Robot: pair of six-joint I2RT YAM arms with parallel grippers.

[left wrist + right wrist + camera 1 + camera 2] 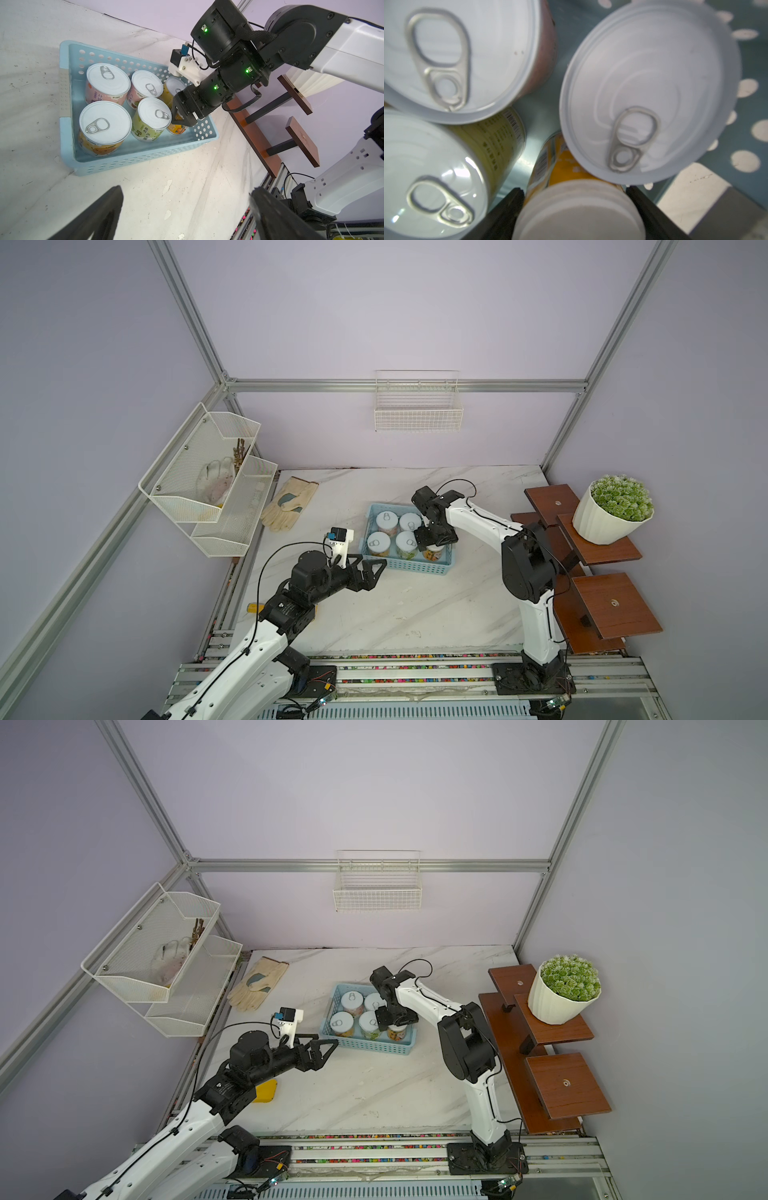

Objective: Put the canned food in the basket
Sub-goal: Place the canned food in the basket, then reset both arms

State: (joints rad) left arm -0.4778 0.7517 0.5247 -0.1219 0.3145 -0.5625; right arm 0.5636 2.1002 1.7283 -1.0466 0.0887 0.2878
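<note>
Tins (106, 120) stand two rows deep in the basket (128, 162) on the counter (415, 614), and by the look of it all six are now inside. The plain-topped tin (579, 212) sits in the basket's near right corner. The right claw (181, 121) comes straight down over it, one finger on each side of its lid. The fingers lie very close to its wall. Whether they are pressing on it or have just let go, I cannot tell. The left claw (376, 568) hangs spread wide and empty above the counter, just beside the basket's near left corner.

The main risk is in the lift-out. If one finger is dragging on the label when the right claw rises, the tin could come up with it, then drop or tip. The gap is tight as well: one finger sits between this tin and the green-labelled tin (148, 120), the other next to the basket's end wall. A sideways pull could knock the neighbour or shift the light basket. The left claw could also nudge that corner if it moves forward.

Every tin I can see stands upright, lid up, its short axis vertical. The plain-topped tin's base is hidden, but it appears to rest on the basket floor.
</note>
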